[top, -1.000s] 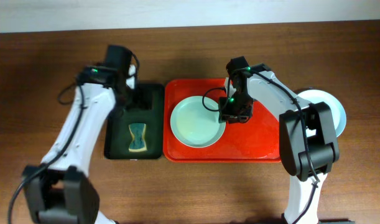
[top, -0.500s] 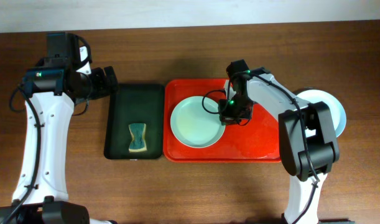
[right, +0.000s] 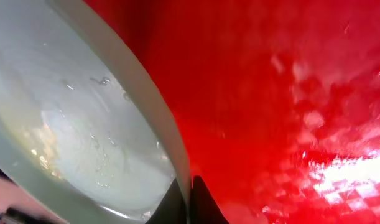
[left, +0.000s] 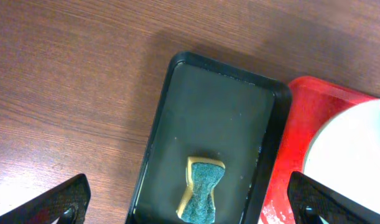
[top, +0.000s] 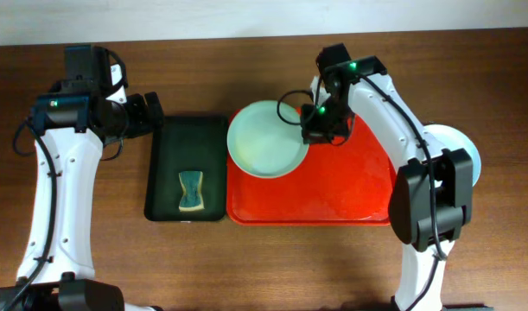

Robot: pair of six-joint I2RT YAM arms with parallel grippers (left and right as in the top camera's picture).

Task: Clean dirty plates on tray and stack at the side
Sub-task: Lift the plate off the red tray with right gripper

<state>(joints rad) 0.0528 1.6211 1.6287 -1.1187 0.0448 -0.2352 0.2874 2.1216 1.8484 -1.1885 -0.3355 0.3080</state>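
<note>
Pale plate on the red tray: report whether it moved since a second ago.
Yes. The plate shifted up-left, now overhanging the top-left corner of the red tray, held by the right pincer.

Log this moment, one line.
right gripper: shut on plate rim | plate: overhanging red tray's left edge | left gripper: open

Centre frame, the tray (top: 341, 194) lies on the table (top: 272, 268), with the narrow tray (top: 187, 142) right alongside on its left. Down in the narrow tray's lower half lies the sponge (top: 191, 192). Over the tray's upper left corner is the plate (top: 259, 142), its edge reaching past the rim toward the narrow tray. The right gripper (top: 308, 134) is at the plate's right rim, above the tray. Far right, off the tray, a second plate (top: 469, 151) sits on the table, partly behind the right arm. Upper left, the left gripper (top: 156, 116) hangs over the table, just off the narrow tray's upper left corner.
</note>
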